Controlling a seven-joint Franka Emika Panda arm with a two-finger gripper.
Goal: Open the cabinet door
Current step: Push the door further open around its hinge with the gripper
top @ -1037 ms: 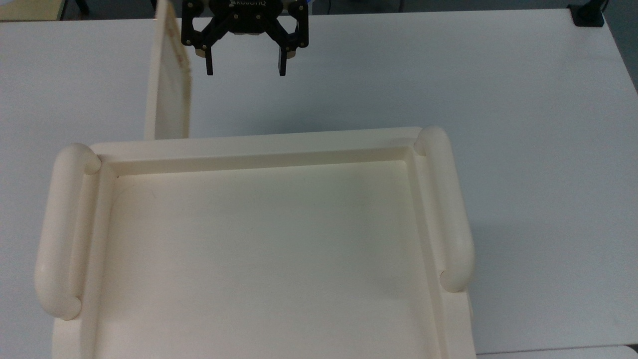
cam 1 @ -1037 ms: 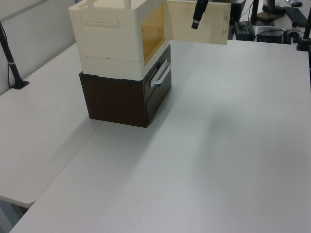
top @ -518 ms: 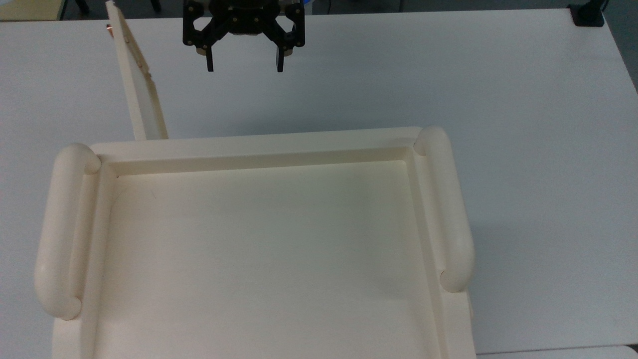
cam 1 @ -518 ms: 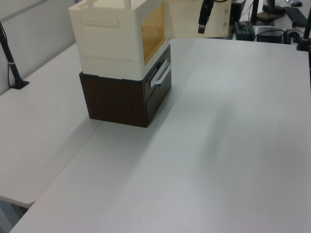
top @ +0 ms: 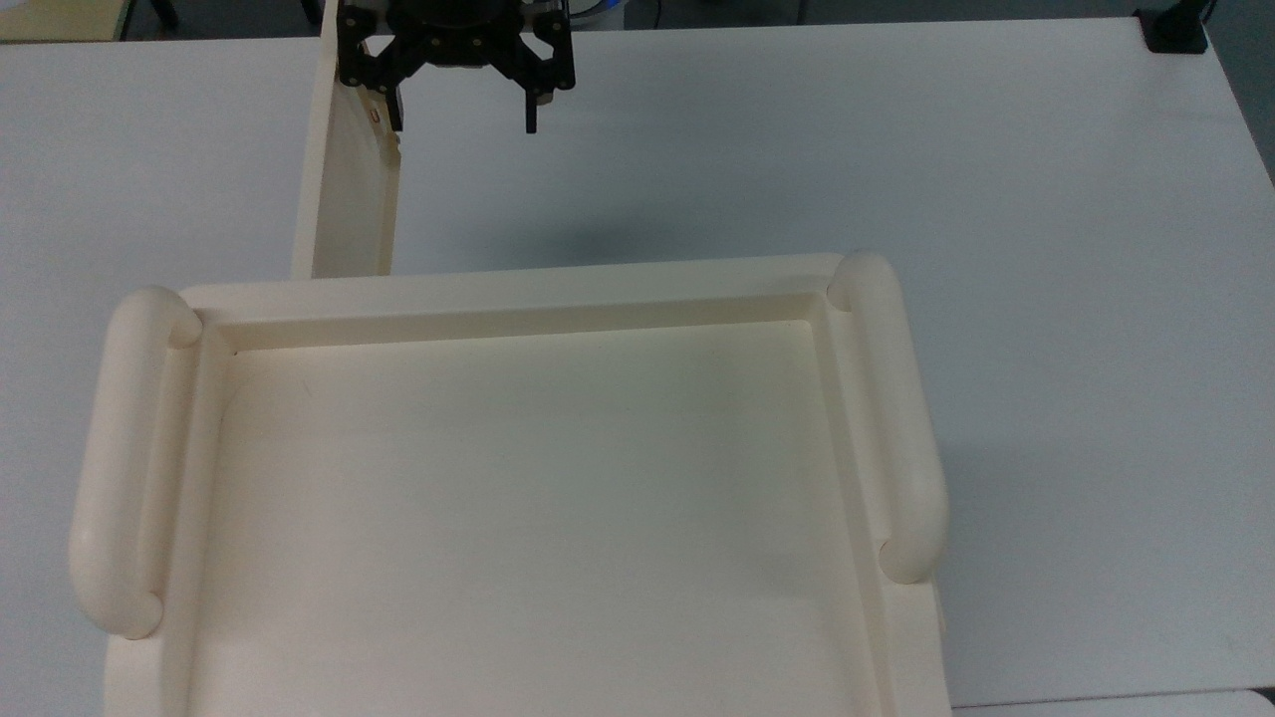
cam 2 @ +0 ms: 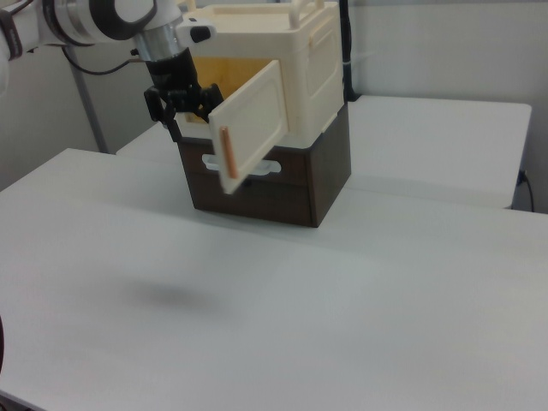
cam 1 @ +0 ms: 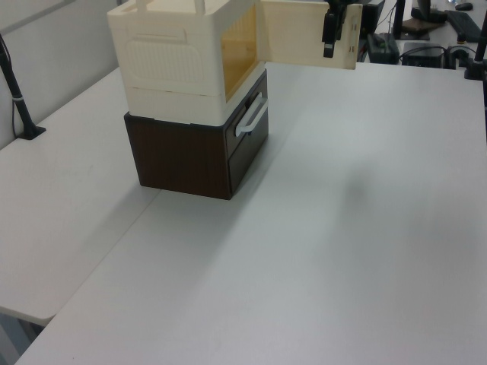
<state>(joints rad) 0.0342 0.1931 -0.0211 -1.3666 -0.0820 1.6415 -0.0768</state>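
The cabinet door (top: 344,169) is a thin cream panel that stands swung out, roughly square to the cream cabinet (cam 1: 179,65). In the left view the door (cam 1: 304,34) shows its inner face. In the right view the door (cam 2: 253,124) shows a copper-coloured strip near its free edge. My gripper (top: 463,127) hangs open in front of the cabinet, its left finger (top: 395,112) right at the door's free edge on the inner side. I cannot tell if it touches. In the right view my gripper (cam 2: 187,116) sits partly behind the door. The left view has my gripper (cam 1: 330,46) in front of the door.
The cabinet's recessed top (top: 518,299) has thick rounded side handles (top: 120,458). It sits on a dark brown drawer unit (cam 1: 183,156) with a white pull (cam 1: 251,118). The white table (cam 1: 342,228) spreads wide around it. A black post (cam 1: 19,99) stands at the left view's left edge.
The door swung further outward half a second ago and has come back to about square. My gripper has shifted to the top view's left, up against the door's free edge, still open.
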